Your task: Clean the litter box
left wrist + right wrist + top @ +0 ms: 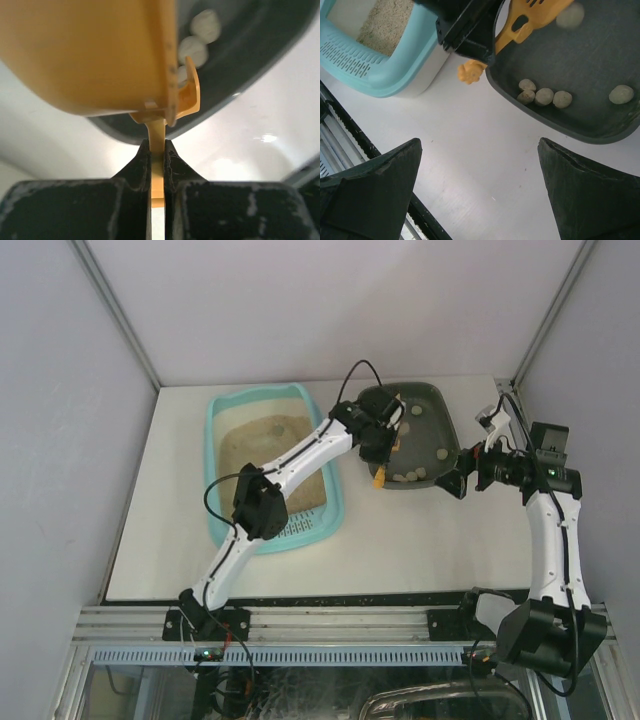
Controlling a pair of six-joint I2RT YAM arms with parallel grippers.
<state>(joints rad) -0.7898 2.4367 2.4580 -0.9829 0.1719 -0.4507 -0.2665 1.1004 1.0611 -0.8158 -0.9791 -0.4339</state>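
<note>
The light-teal litter box [224,412] holds tan litter [262,445], with its grate strip [292,529] at the near end. It also shows in the right wrist view [385,80]. My left gripper [377,453] is shut on the handle [157,145] of a yellow scoop [90,50], held over the dark grey tray [446,422]. Several pale clumps [545,96] lie in that tray. My right gripper [480,150] is open and empty above the table, just near of the grey tray's right front corner.
The grey tray [600,60] stands right of the litter box with a narrow gap between them. The white table [400,540] ends at a metal rail [340,620] in front. Grey walls close the back and both sides.
</note>
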